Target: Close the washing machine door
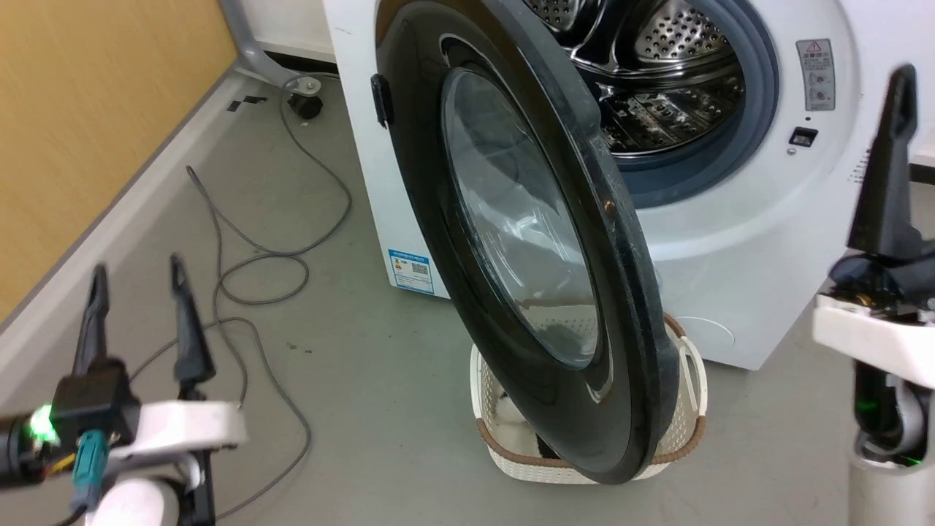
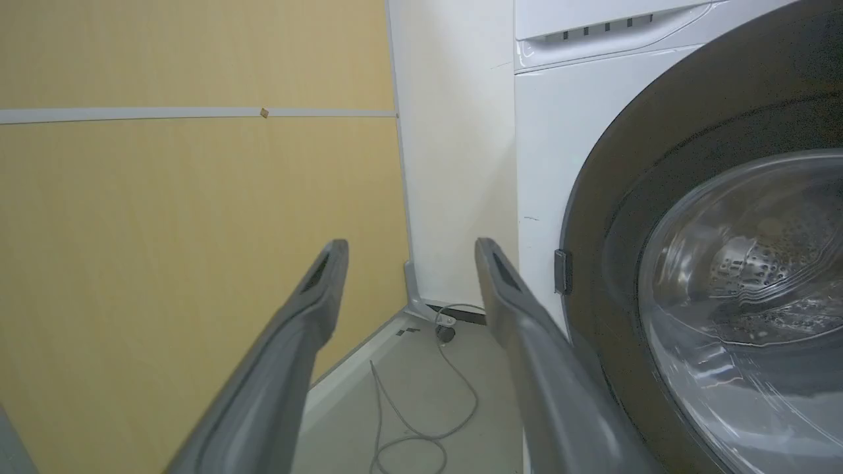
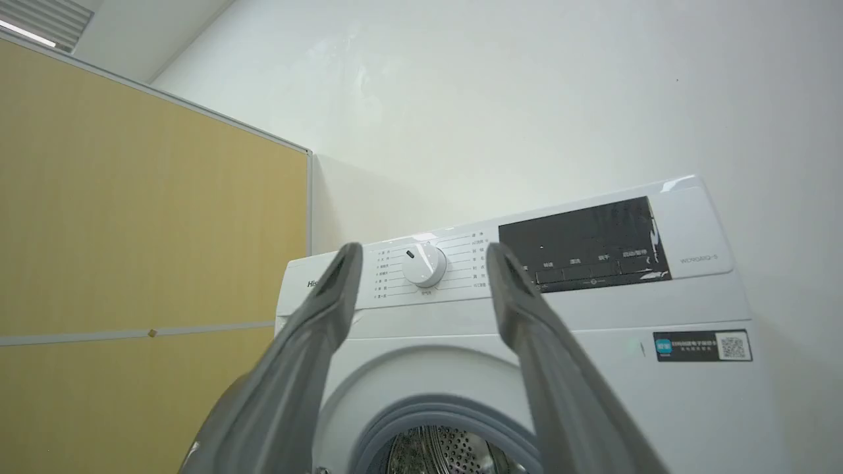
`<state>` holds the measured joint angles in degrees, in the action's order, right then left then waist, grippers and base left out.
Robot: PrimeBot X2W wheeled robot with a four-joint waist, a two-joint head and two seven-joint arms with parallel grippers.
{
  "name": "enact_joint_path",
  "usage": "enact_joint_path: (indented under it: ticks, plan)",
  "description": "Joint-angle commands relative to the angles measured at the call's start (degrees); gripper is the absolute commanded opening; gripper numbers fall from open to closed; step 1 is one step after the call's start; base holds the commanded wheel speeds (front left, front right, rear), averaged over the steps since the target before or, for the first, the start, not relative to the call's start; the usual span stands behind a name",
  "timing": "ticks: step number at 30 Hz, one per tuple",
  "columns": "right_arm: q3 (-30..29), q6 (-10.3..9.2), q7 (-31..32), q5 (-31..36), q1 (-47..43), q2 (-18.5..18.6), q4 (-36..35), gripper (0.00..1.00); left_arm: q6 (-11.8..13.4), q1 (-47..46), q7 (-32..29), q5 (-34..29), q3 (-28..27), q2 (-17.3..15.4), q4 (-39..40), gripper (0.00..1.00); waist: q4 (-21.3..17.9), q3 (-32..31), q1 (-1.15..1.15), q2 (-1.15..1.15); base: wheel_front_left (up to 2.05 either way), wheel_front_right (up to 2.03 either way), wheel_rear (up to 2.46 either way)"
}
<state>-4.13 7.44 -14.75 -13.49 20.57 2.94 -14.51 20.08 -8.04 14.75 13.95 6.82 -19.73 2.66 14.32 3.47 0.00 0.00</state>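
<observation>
- A cream perforated laundry basket (image 1: 504, 453) with a brown rim stands on the floor at lower centre of the head view, partly hidden.
- Loose grey cables (image 1: 261, 302) loop across the grey floor (image 1: 365, 351) at centre left; they also lie at the bottom centre of the left wrist view (image 2: 475, 398).
- A yellow wood-look wall panel (image 1: 88, 109) takes the upper left, with a pale grey skirting (image 1: 109, 226) along its foot.
- A black caster wheel (image 1: 307, 106) sits under a grey metal leg (image 1: 252, 51) at top centre-left.
- Small black tape pieces (image 1: 245, 102) lie just left of the wheel.
- A white wall (image 3: 494, 99) spans the upper right wrist view, and a slatted ceiling vent (image 3: 39, 20) sits in its upper left corner.
</observation>
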Motion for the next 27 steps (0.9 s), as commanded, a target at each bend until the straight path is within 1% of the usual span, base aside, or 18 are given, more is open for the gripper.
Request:
enact_joint_path:
  ticks: [1,2,4,7,11,13,19,22,24,27]
  plan:
    - [1.46,0.05,-0.25,-1.30,1.36,-0.06,-0.92,0.42,0.40,1.76,0.24,-0.59,-0.96,0.42,0.22,1.00,0.21,-0.19,0.00,0.00,0.00,0.00,0.00]
    - [2.65,0.05,-0.25,-2.09,1.69,-0.06,-1.27,0.01,0.28,2.80,0.24,-0.84,-1.35,0.64,0.14,1.00,0.30,-0.31,0.00,0.00,0.00,0.00,0.00]
    - [5.36,0.05,-0.25,-5.15,1.86,-0.06,-1.27,0.00,-0.23,4.73,0.24,-0.95,-2.14,1.35,0.44,1.00,0.44,-0.60,0.00,0.00,0.00,0.00,0.00]
    - [9.64,0.05,-0.25,-8.68,1.84,0.61,-1.30,0.00,-2.09,7.41,0.24,-1.60,-2.71,1.87,1.32,1.00,0.77,-1.04,0.00,0.00,0.00,0.00,0.00]
    - [14.66,0.05,-0.25,-12.45,1.80,2.43,-1.33,0.00,-4.02,9.71,0.25,-2.56,-3.93,2.99,1.74,1.00,1.34,-1.59,0.00,0.00,0.00,0.00,0.00]
    - [18.53,0.05,-0.25,-13.60,1.09,3.88,-0.84,0.00,-4.99,10.43,0.25,-3.07,-4.57,3.81,1.60,1.00,1.52,-1.88,0.00,0.00,0.00,0.00,0.00]
    - [29.05,0.05,-0.25,-14.47,-1.96,7.14,2.95,0.00,-8.68,12.40,0.25,-4.54,-6.23,6.36,1.82,1.00,1.48,-2.48,0.00,0.00,0.00,0.00,0.00]
    - [33.38,0.05,-0.25,-14.00,-3.45,8.29,5.67,0.00,-10.02,12.96,0.25,-5.44,-7.25,7.60,1.15,1.00,1.26,-2.50,0.00,0.00,0.00,0.00,0.00]
    - [35.87,0.05,-0.25,-13.42,-4.66,8.79,7.61,0.00,-10.57,13.13,0.25,-6.00,-8.04,8.51,0.78,1.00,1.02,-2.46,0.00,0.00,0.00,0.00,0.00]
    - [37.72,0.05,-0.25,-13.42,-6.55,8.85,10.52,0.00,-11.30,13.15,0.25,-6.95,-8.96,9.72,0.46,1.00,0.70,-2.26,0.00,0.00,0.00,0.00,0.00]
